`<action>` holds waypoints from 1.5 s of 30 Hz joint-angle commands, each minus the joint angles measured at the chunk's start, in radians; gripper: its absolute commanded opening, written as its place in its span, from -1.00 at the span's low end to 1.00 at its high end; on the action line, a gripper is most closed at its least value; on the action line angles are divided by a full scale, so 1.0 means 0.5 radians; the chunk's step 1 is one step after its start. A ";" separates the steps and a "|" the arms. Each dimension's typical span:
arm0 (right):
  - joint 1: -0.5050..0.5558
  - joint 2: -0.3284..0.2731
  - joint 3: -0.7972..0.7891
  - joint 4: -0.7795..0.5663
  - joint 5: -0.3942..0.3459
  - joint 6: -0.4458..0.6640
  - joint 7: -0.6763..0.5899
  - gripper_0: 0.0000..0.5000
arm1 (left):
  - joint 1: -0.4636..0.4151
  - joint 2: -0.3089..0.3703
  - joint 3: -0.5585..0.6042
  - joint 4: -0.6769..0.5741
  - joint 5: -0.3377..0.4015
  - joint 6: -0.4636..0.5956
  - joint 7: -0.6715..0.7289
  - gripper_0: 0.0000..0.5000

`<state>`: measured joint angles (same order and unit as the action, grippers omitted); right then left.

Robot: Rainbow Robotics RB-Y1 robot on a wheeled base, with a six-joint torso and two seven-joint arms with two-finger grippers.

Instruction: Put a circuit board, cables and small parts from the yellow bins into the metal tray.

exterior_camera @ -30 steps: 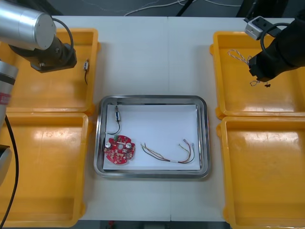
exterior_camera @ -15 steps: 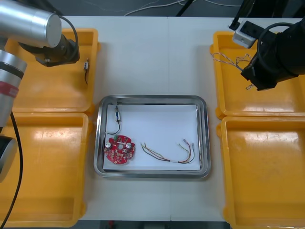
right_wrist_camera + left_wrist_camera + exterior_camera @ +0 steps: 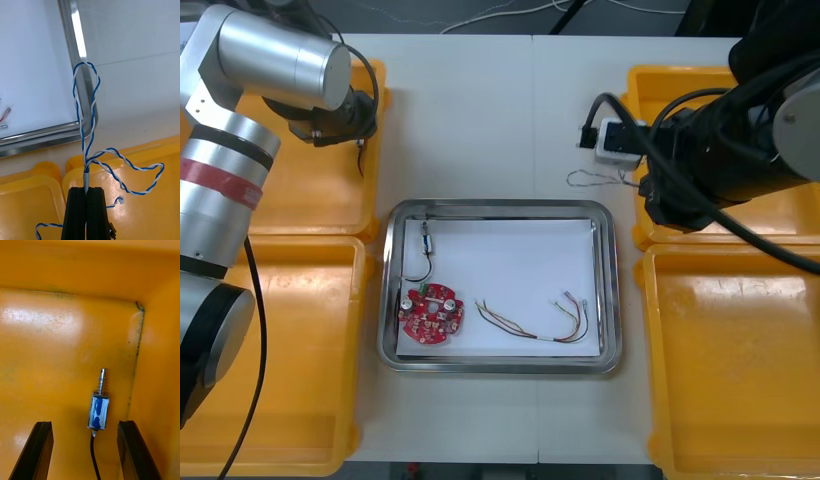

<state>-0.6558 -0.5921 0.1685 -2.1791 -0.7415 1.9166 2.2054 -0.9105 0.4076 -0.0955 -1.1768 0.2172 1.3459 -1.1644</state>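
The twisted blue and white cable (image 3: 83, 123) hung from the right tool (image 3: 86, 189), whose black fingers were closed almost together, pinching only the wire's sleeved middle. Ahead of the fingertips one long loop reached toward the rim of the metal tray (image 3: 45, 135), near its corner. A second loop sagged sideways below the tool over a yellow bin (image 3: 150, 217), and a loose end trailed behind the fingers. In the front view this tool sat above the tabletop (image 3: 500, 120), between the far right bin (image 3: 740, 210) and the tray. A circuit board (image 3: 430, 312), red and yellow cables (image 3: 532, 322) and a black cable (image 3: 423, 255) lay in the tray.

The left tool (image 3: 85, 423) stood wide open and empty in the far left bin (image 3: 56, 333). A small metal part (image 3: 98, 410) lay between its fingers, nearer the one by the bin wall, and its black lead (image 3: 93, 459) ran back under the tool.

The hold on the blue and white cable looked slight to me. A thin, springy wire gripped around its middle could slip out. Its trailing loop could also snag the bin lip, leaving part of it draped over the tray's rim on release. On the left, the finger by the wall might strike it while descending, and closing off-centre could nudge the part aside.
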 commanded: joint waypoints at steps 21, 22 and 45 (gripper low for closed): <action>-0.259 0.077 0.869 0.410 0.066 -0.477 -0.079 -1.00 | -0.109 -0.045 -0.070 0.206 0.001 -0.213 -0.196 1.00; -0.265 0.083 0.896 0.456 0.072 -0.526 -0.082 -1.00 | -0.112 -0.048 -0.051 0.215 0.020 -0.201 -0.199 1.00; -0.281 0.212 1.212 0.849 0.188 -0.922 -0.125 -0.69 | -0.170 0.022 0.130 0.218 0.198 0.042 -0.307 1.00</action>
<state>-0.7590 -0.5066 0.7557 -1.7508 -0.6555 1.4699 2.1749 -0.9337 0.3976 -0.0575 -1.0591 0.3018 1.3336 -1.2182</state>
